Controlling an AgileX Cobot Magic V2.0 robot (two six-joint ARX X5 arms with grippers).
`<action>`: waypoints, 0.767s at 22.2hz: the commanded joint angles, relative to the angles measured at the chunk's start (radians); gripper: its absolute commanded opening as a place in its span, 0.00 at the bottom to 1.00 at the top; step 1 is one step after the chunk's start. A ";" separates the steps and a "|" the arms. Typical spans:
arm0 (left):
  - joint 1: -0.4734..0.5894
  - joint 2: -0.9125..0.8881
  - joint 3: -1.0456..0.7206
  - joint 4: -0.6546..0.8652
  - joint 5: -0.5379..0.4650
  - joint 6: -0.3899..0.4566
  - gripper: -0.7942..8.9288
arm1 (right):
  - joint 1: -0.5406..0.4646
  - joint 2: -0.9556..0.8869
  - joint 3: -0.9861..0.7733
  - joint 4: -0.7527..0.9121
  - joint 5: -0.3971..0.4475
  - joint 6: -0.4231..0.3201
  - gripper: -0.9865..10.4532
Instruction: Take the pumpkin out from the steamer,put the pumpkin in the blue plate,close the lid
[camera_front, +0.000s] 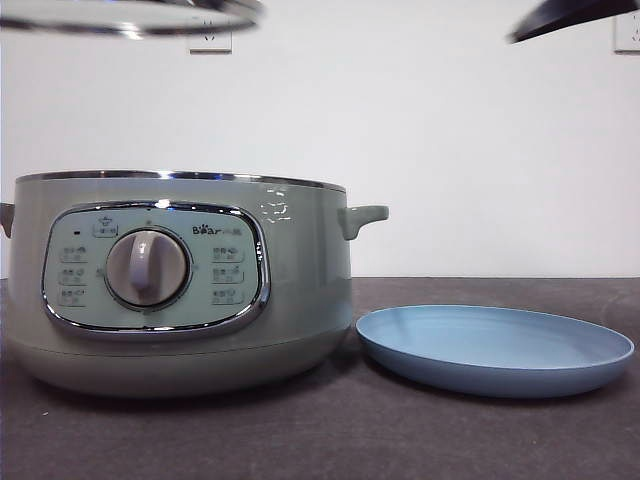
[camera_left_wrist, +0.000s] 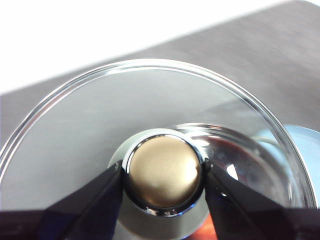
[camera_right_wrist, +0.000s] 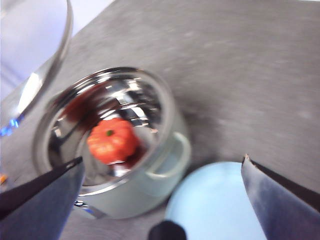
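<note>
The steamer stands open at the left of the table. The pumpkin lies inside its shiny pot, seen in the right wrist view and partly in the left wrist view. My left gripper is shut on the knob of the glass lid and holds the lid high above the steamer. The blue plate lies empty to the right of the steamer and also shows in the right wrist view. My right gripper is open, high above the steamer and the plate; its black tip shows at the top right.
A dark grey tabletop runs under everything. A white wall with power sockets stands behind.
</note>
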 joint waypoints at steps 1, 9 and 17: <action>-0.002 -0.070 0.019 0.008 -0.090 0.013 0.07 | 0.078 0.076 0.026 0.026 0.000 0.013 0.58; -0.002 -0.209 0.019 -0.106 -0.357 0.035 0.07 | 0.294 0.431 0.290 -0.022 0.012 -0.040 0.67; -0.002 -0.248 0.019 -0.198 -0.461 0.036 0.07 | 0.451 0.822 0.652 -0.241 0.233 -0.220 0.66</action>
